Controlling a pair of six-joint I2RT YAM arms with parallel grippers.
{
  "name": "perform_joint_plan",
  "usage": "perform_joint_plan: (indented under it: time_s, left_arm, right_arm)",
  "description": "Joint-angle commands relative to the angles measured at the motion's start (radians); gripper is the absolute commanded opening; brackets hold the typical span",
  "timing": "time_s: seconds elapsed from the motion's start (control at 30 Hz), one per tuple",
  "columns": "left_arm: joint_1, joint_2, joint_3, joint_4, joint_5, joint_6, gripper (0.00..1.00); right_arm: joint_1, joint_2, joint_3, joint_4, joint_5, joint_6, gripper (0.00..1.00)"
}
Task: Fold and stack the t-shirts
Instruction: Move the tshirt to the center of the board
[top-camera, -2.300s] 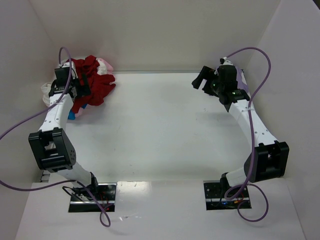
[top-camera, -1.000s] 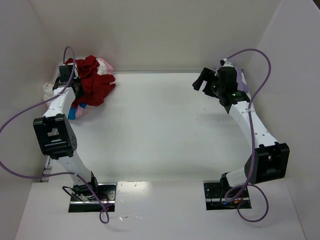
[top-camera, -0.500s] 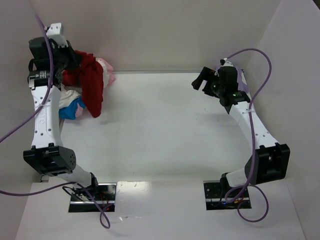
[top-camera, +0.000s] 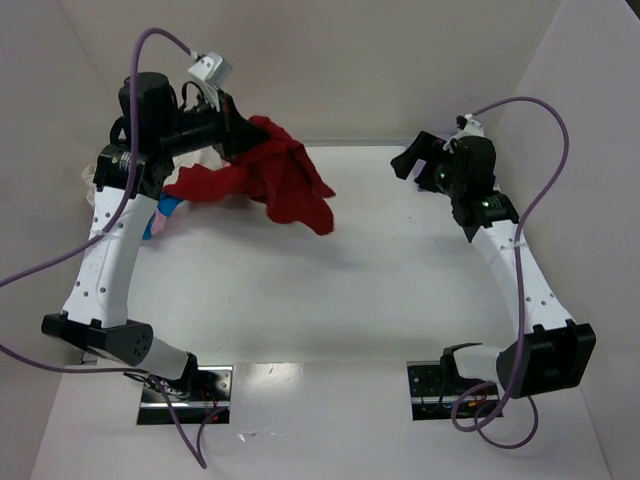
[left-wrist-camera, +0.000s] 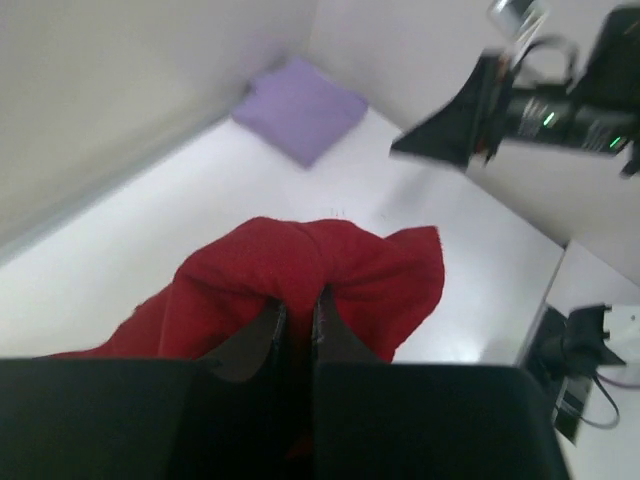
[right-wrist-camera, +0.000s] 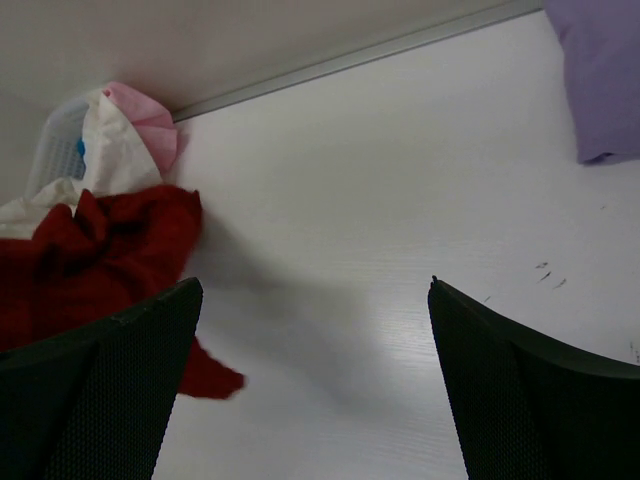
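My left gripper (top-camera: 234, 130) is raised above the back left of the table and shut on the dark red t-shirt (top-camera: 288, 182), which hangs from it, trailing down to the right. In the left wrist view the fingertips (left-wrist-camera: 297, 306) pinch a fold of this red cloth (left-wrist-camera: 340, 262). A pale lavender t-shirt (left-wrist-camera: 300, 108) lies folded in the far right corner. The pink (right-wrist-camera: 148, 122) and cream-white (right-wrist-camera: 112, 152) t-shirts stay piled at the back left, with a bit of blue (top-camera: 166, 210) beside them. My right gripper (top-camera: 414, 160) hovers open at the back right, holding nothing (right-wrist-camera: 313, 286).
A white lattice basket (right-wrist-camera: 52, 150) stands in the back left corner under the pile, mostly hidden by my left arm in the top view. White walls close in the table at the back and on both sides. Purple cables loop off both arms.
My left gripper has lifted the dark red t-shirt out of the pile and swung it up and to the right. The right arm has shifted slightly to the right, still open.
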Motion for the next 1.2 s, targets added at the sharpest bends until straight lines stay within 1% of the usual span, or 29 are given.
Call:
perform_joint_plan:
  time_s: [0.0, 0.03, 0.07, 0.1, 0.13, 0.17, 0.23, 0.27, 0.3, 0.43, 0.47, 0.5, 0.6, 0.73, 0.77, 0.83, 0.93, 1.0, 1.1, 1.17]
  left_arm:
    - [0.011, -0.073, -0.171, 0.019, 0.025, 0.031, 0.0]
    - [0.011, -0.073, -0.223, 0.028, 0.025, 0.031, 0.0]
    - [0.011, -0.073, -0.243, 0.051, 0.025, 0.017, 0.0]
    - [0.002, -0.073, -0.254, 0.051, 0.041, 0.017, 0.0]
    - [-0.007, -0.064, -0.254, 0.079, 0.07, -0.001, 0.0]
    - [-0.007, -0.064, -0.265, 0.093, 0.071, -0.001, 0.0]
    - [-0.043, -0.036, -0.253, 0.114, 0.071, -0.015, 0.0]
    - [-0.052, -0.024, -0.239, 0.114, 0.071, -0.015, 0.0]
    - [-0.061, 0.002, -0.224, 0.114, 0.071, -0.015, 0.0]
    - [-0.113, 0.07, -0.139, 0.124, 0.081, -0.015, 0.0]
    - [-0.122, 0.091, -0.13, 0.124, 0.068, -0.015, 0.0]
    - [-0.132, 0.1, -0.119, 0.124, 0.068, -0.015, 0.0]
    - [-0.132, 0.111, -0.105, 0.124, 0.068, -0.015, 0.0]
    - [-0.132, 0.111, -0.105, 0.105, 0.058, -0.015, 0.02]
    - [-0.132, 0.111, -0.114, 0.105, 0.058, -0.015, 0.03]
    - [-0.132, 0.111, -0.124, 0.116, 0.068, -0.026, 0.03]
    - [-0.132, 0.102, -0.134, 0.116, 0.086, -0.035, 0.03]
    - [-0.132, 0.093, -0.135, 0.116, 0.086, -0.035, 0.0]
    - [-0.132, 0.073, -0.153, 0.128, 0.095, -0.044, 0.0]
    - [-0.132, 0.073, -0.162, 0.128, 0.095, -0.044, 0.0]
  right_arm:
    - [-0.051, -0.111, 0.004, -0.002, -0.015, -0.028, 0.99]
    - [-0.051, -0.124, 0.004, 0.015, -0.048, -0.037, 0.99]
    - [-0.051, -0.147, -0.024, 0.036, -0.141, -0.038, 0.99]
    - [-0.051, -0.156, -0.044, 0.069, -0.203, -0.038, 0.99]
    - [-0.051, -0.156, -0.075, 0.152, -0.299, -0.006, 0.99]
    - [-0.051, -0.156, -0.075, 0.153, -0.317, 0.017, 0.99]
    - [0.019, -0.13, -0.1, 0.185, -0.351, 0.033, 0.99]
    - [0.02, -0.13, -0.1, 0.185, -0.351, 0.033, 0.99]
    - [0.07, -0.116, -0.1, 0.185, -0.351, 0.021, 0.99]
    - [0.196, -0.105, -0.121, 0.236, -0.36, -0.028, 0.99]
    - [0.222, -0.105, -0.131, 0.248, -0.35, -0.028, 0.99]
    - [0.269, -0.105, -0.131, 0.27, -0.302, -0.042, 0.99]
    - [0.317, -0.096, -0.131, 0.27, -0.248, -0.071, 0.99]
    - [0.317, -0.096, -0.112, 0.306, -0.248, -0.111, 0.99]
    - [0.317, -0.096, -0.112, 0.316, -0.239, -0.111, 0.99]
    - [0.317, -0.087, -0.112, 0.327, -0.219, -0.122, 0.99]
    - [0.327, -0.062, -0.092, 0.317, -0.156, -0.154, 0.99]
    - [0.327, -0.041, -0.092, 0.308, -0.109, -0.177, 0.99]
    - [0.327, -0.018, -0.072, 0.319, -0.109, -0.196, 0.99]
    - [0.327, -0.009, -0.072, 0.342, -0.138, -0.196, 0.99]
